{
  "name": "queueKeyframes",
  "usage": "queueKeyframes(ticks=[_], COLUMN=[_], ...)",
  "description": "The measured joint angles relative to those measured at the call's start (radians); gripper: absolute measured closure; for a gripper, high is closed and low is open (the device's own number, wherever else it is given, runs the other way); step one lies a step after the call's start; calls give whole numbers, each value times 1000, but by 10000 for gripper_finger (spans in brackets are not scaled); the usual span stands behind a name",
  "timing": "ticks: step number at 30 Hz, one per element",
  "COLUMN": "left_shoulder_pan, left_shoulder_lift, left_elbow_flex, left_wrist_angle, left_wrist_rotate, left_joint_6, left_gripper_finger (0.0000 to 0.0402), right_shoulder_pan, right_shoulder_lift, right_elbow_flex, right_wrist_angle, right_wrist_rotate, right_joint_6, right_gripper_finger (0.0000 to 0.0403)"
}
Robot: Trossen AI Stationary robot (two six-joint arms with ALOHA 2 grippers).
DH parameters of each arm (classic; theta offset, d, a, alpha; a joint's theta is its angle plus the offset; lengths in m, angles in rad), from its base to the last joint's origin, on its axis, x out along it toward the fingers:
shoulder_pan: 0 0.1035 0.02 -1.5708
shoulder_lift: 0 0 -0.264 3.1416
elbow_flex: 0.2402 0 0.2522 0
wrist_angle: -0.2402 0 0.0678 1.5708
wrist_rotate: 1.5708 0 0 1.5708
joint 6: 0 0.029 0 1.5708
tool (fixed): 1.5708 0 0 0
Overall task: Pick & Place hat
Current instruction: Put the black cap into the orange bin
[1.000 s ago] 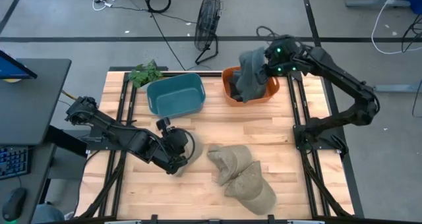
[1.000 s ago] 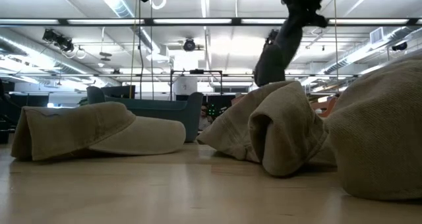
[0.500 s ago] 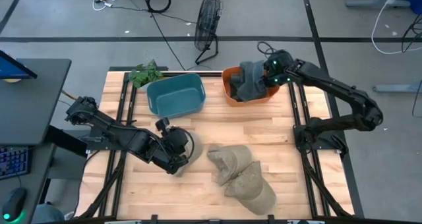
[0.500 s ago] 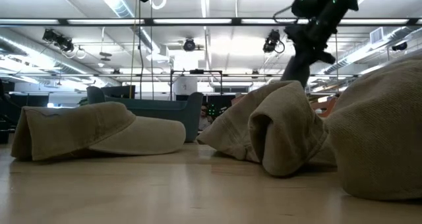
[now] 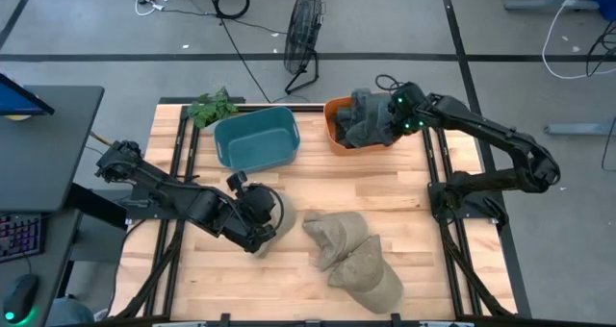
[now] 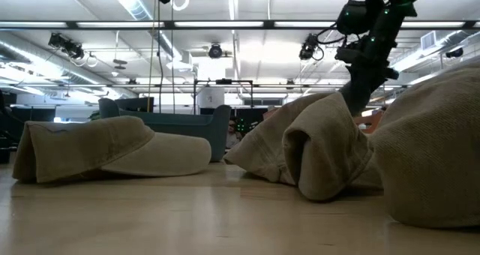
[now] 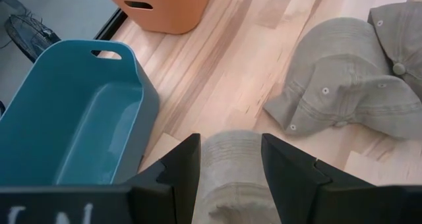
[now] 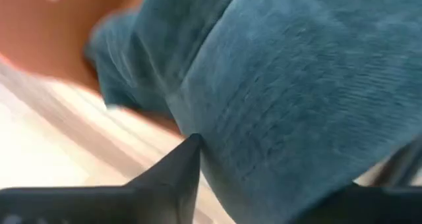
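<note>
Dark hat (image 5: 364, 118) in orange bin (image 5: 339, 135); wooden table (image 5: 414, 240).

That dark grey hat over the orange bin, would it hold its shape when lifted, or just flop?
Probably flop: the dark grey hat lies crumpled and folded in the orange bin. It looks like soft corduroy-like cloth, so likely light and not slippery for the right gripper.

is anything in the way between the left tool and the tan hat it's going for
Nothing visible. The left tool sits directly over the tan hat, its fingers well above the cloth. The blue bin stands apart.
</note>
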Motion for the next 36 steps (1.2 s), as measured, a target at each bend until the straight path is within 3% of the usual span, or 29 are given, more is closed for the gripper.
queueKeyframes(ticks=[5, 11, 19, 28, 36], left_shoulder_pan=[0, 0, 0, 0, 0], left_shoulder_lift=[0, 0, 0, 0, 0], left_elbow_flex=[0, 0, 0, 0, 0], left_wrist_angle=[3, 5, 5, 5, 5], left_wrist_rotate=[0, 0, 1, 1, 1], left_joint_6=[0, 0, -1, 5, 5], left_gripper_finger=[236, 236, 236, 236, 236], right_shoulder_pan=[0, 0, 2, 12, 26], right_shoulder_lift=[-31, -79, -94, -69, 50], right_elbow_flex=[59, 151, 203, 203, 168], right_wrist_angle=[-117, -208, -144, -61, -48], right_wrist_rotate=[2, 2, 34, 55, 32], right_joint_6=[-53, -67, -63, -117, -20], right_gripper_finger=[221, 218, 237, 281, 380])
